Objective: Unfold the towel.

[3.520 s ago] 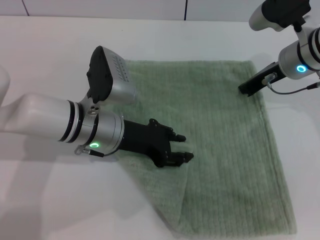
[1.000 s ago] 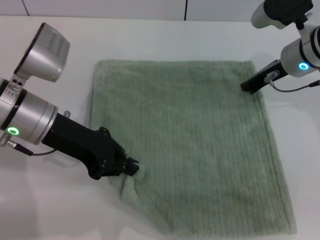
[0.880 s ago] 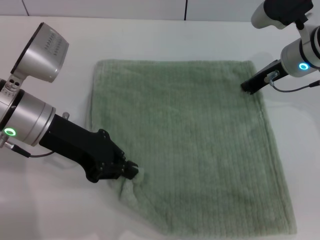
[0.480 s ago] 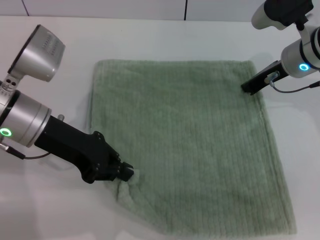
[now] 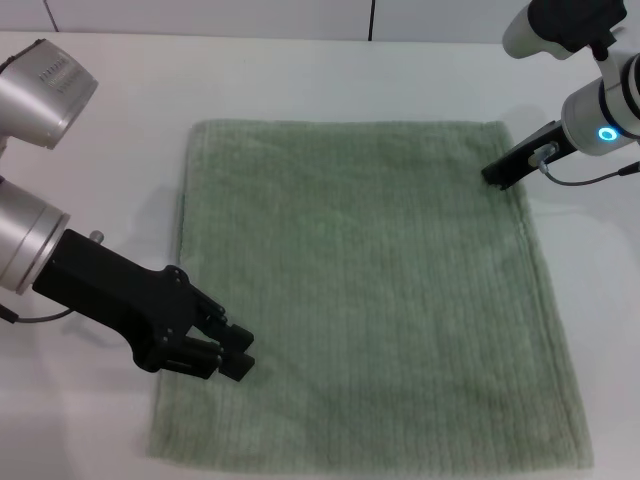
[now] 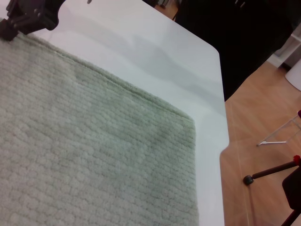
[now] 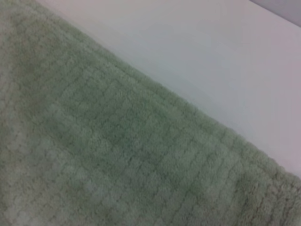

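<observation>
The pale sage-green towel (image 5: 370,290) lies spread flat on the white table (image 5: 300,70), all its corners showing. My left gripper (image 5: 240,352) is open and empty, just above the towel's near left part, a little in from its left edge. My right gripper (image 5: 497,176) is shut on the towel's far right corner and holds it at the table. The left wrist view shows the ribbed towel (image 6: 70,155) with the right gripper (image 6: 23,19) at its corner. The right wrist view shows the towel's hem (image 7: 117,155) close up.
The table's edge (image 6: 214,117) runs past the towel's near side, with wooden floor (image 6: 263,103) beyond it. Bare table lies to the left of the towel and behind it.
My left gripper pulled the folded near left corner out towards the left and near side, then let go and opened. The towel now lies flat. The right arm has not moved.
</observation>
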`<state>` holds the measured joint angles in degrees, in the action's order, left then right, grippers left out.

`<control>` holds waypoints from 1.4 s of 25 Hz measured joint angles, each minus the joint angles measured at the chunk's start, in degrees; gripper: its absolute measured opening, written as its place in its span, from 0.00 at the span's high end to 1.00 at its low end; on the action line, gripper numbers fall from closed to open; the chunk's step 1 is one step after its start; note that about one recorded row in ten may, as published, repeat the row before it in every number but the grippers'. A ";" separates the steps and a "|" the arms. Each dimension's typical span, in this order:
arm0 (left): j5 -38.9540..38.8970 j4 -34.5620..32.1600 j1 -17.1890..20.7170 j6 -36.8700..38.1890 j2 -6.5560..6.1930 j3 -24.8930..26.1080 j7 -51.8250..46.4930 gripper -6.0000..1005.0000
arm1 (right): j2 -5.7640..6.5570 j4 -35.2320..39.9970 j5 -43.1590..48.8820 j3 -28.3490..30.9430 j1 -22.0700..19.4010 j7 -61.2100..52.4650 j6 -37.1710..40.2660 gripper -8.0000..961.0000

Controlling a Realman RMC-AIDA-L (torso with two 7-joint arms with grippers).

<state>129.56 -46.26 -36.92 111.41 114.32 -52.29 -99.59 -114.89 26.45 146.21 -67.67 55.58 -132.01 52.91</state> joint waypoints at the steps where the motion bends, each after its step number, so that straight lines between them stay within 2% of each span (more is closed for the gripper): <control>1: 0.00 -0.04 0.02 0.00 0.00 0.00 -0.07 0.73 | -0.03 0.00 0.00 0.00 0.00 0.00 0.00 0.97; 4: -0.02 -0.88 0.07 -0.70 0.16 0.66 -0.08 0.71 | -0.05 0.00 0.00 0.00 0.03 0.00 0.00 0.97; 6: -0.22 -1.21 0.00 -1.96 0.50 3.14 0.16 0.71 | -0.06 0.00 0.00 0.00 0.06 0.00 0.00 0.96; 7: -0.63 -1.26 -0.12 -2.89 0.74 5.41 0.65 0.71 | -0.07 0.06 0.00 0.00 0.08 0.00 0.01 0.96; 8: -2.54 -1.08 -0.26 -4.17 1.39 10.50 2.91 0.71 | -0.08 0.46 0.00 -0.02 0.12 0.00 0.21 0.96; 9: -2.54 -1.08 -0.26 -4.17 1.39 10.50 2.91 0.71 | -0.08 0.46 0.00 -0.02 0.12 0.00 0.21 0.96; 12: -6.48 -0.51 0.02 -5.93 2.70 16.47 6.91 0.71 | -0.14 2.29 0.08 -0.08 0.14 -0.05 1.36 0.96; 13: -9.95 1.08 0.45 -8.10 3.24 19.24 9.40 0.71 | -0.26 5.01 0.11 -0.05 0.09 -0.48 3.02 0.96; 14: -9.95 1.08 0.45 -8.10 3.24 19.24 9.40 0.71 | -0.26 5.01 0.11 -0.05 0.09 -0.48 3.02 0.95; 15: -11.39 2.21 0.62 -8.94 3.32 20.01 10.67 0.71 | -0.53 7.40 0.11 -0.05 -0.08 -0.72 4.29 0.95; 16: -16.40 7.27 0.93 -11.25 3.14 22.28 14.52 0.71 | -1.42 12.38 0.24 -0.33 -0.78 -0.85 5.75 0.95; 17: -16.40 7.27 0.93 -11.25 3.14 22.28 14.52 0.71 | -1.42 12.38 0.24 -0.33 -0.78 -0.85 5.75 0.95; 18: -20.96 12.82 1.23 -13.32 2.92 25.70 18.33 0.70 | -2.13 15.22 0.49 -0.52 -1.43 -0.83 5.72 0.95; 20: -22.68 14.74 1.45 -14.25 2.91 27.14 19.88 0.70 | -3.57 21.00 1.10 -1.24 -3.26 -0.70 3.72 0.95; 21: -27.10 19.11 2.29 -16.95 3.27 31.77 24.63 0.69 | -4.51 25.60 0.62 -4.05 -5.48 -0.76 -1.14 0.95; 22: -27.10 19.11 2.29 -16.95 3.27 31.77 24.63 0.69 | -4.51 25.60 0.62 -4.05 -5.48 -0.76 -1.14 0.94; 23: -30.00 21.54 2.89 -18.53 3.47 34.28 27.16 0.69 | -4.64 28.06 -2.78 -8.66 -7.87 -1.11 -7.28 0.94; 24: -33.05 24.16 3.52 -20.12 3.58 36.25 29.28 0.69 | -4.65 29.03 -4.90 -10.85 -9.21 -1.10 -10.44 0.94; 25: -33.93 24.82 3.70 -20.58 3.60 36.72 29.79 0.68 | -4.65 29.03 -4.90 -10.85 -9.21 -1.10 -10.44 0.94; 26: -35.99 26.26 3.97 -21.92 3.62 37.50 30.98 0.68 | -4.61 30.39 -7.14 -13.92 -11.11 -1.10 -14.47 0.94; 27: -38.02 27.79 4.20 -23.63 3.63 38.12 32.28 0.68 | -4.59 31.62 -9.02 -17.06 -13.09 -0.99 -18.72 0.94; 28: -40.56 29.69 4.35 -27.46 3.64 38.46 34.28 0.68 | -4.57 33.62 -10.86 -22.78 -16.35 -0.75 -26.92 0.94; 29: -40.56 29.69 4.35 -27.46 3.64 38.46 34.28 0.67 | -4.57 33.62 -10.86 -22.78 -16.35 -0.75 -26.92 0.94; 30: -42.42 31.13 4.36 -31.15 3.69 38.53 36.83 0.67 | -4.61 34.46 -11.18 -26.16 -18.16 -0.71 -31.97 0.94; 31: -43.11 31.77 4.34 -32.54 3.70 38.55 38.27 0.67 | -4.65 35.08 -11.22 -32.13 -21.21 -0.76 -42.21 0.93; 33: -43.97 32.63 4.26 -34.63 3.73 38.57 41.02 0.66 | -4.66 34.89 -10.99 -37.09 -23.62 -0.77 -50.83 0.93; 34: -44.21 32.85 4.18 -35.81 3.77 38.57 42.38 0.66 | -4.66 34.89 -10.99 -37.09 -23.62 -0.77 -50.83 0.93; 35: -44.21 32.85 4.18 -35.81 3.77 38.57 42.38 0.66 | -4.66 34.51 -10.77 -39.44 -24.84 -0.73 -55.22 0.93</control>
<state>85.35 -13.41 -32.75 75.60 118.09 -13.71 -57.21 -119.55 60.96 135.44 -107.11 30.74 -132.75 -2.31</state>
